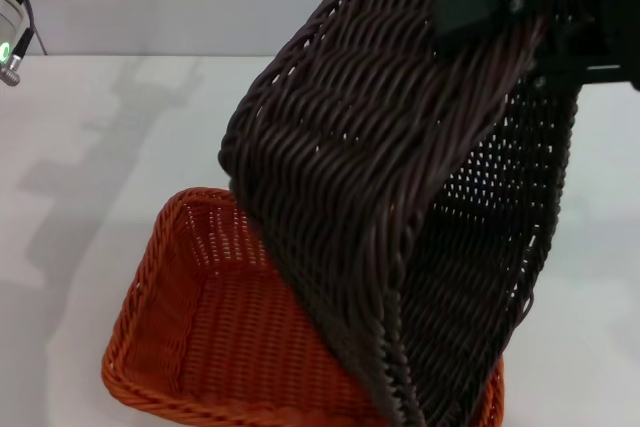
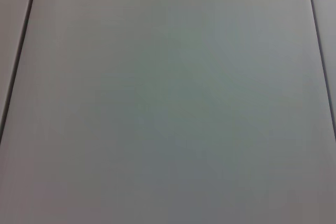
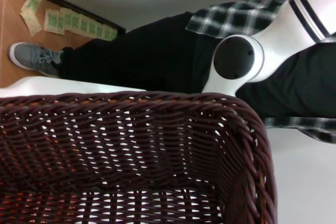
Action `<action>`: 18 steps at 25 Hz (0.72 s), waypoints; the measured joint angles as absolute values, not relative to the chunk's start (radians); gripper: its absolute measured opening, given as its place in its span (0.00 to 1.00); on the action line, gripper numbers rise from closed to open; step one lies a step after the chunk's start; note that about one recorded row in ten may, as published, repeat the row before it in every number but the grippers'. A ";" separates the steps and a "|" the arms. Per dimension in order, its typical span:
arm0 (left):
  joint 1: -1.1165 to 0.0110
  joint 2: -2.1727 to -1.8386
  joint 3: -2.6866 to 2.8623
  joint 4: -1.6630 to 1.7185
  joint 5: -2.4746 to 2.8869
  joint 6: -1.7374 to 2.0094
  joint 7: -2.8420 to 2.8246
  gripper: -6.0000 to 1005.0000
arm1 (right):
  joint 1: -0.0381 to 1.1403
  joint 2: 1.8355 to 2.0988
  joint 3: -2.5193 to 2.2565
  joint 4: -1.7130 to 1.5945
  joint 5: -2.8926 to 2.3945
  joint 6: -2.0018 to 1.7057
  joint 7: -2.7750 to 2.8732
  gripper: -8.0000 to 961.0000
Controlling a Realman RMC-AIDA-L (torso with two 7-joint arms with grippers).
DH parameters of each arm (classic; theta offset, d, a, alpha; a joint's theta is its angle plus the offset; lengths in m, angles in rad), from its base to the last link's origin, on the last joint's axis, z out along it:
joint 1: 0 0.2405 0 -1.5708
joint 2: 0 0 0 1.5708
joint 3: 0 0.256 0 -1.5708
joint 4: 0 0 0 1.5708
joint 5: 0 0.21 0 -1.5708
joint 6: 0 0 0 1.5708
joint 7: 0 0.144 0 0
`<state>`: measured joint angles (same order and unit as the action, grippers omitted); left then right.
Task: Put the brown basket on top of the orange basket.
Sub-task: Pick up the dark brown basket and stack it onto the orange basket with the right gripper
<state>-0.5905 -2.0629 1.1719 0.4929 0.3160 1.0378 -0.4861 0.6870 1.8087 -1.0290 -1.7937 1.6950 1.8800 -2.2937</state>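
The brown basket (image 1: 380, 177) hangs steeply tilted in the air, its outer side facing the head camera. My right gripper (image 1: 478, 9) is shut on its upper rim at the top right. The basket's lower end reaches down over the right part of the orange basket (image 1: 200, 327), which lies flat on the white table (image 1: 90, 147); I cannot tell whether the two touch. The right wrist view looks into the brown basket (image 3: 131, 150) from its rim. Only a piece of my left arm (image 1: 12, 32) shows, at the far top left, away from both baskets.
Beyond the table's edge in the right wrist view is a person in black trousers (image 3: 136, 56) and a plaid shirt with a grey shoe (image 3: 31, 59). A white robot part (image 3: 236, 61) is near them. The left wrist view shows only a plain grey surface (image 2: 168, 98).
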 joint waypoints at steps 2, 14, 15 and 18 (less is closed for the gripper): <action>-0.592 -2.063 1.172 0.492 0.316 1.034 -0.485 0.82 | 0.686 1.809 -1.023 -1.794 1.698 1.880 -2.293 0.19; -0.617 -2.063 1.169 0.486 0.316 0.986 -0.476 0.82 | 0.664 1.796 -1.023 -1.769 1.697 1.879 -2.293 0.19; -0.620 -2.062 1.169 0.486 0.316 0.981 -0.474 0.82 | 0.659 1.796 -1.026 -1.769 1.694 1.879 -2.293 0.19; -0.624 -2.060 1.152 0.486 0.316 0.968 -0.469 0.82 | 0.632 1.797 -1.032 -1.788 1.689 1.879 -2.292 0.19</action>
<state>-0.6240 -2.0604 1.1523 0.4864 0.3160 0.9677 -0.4688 0.6321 1.7969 -1.0317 -1.7882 1.6890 1.8790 -2.2925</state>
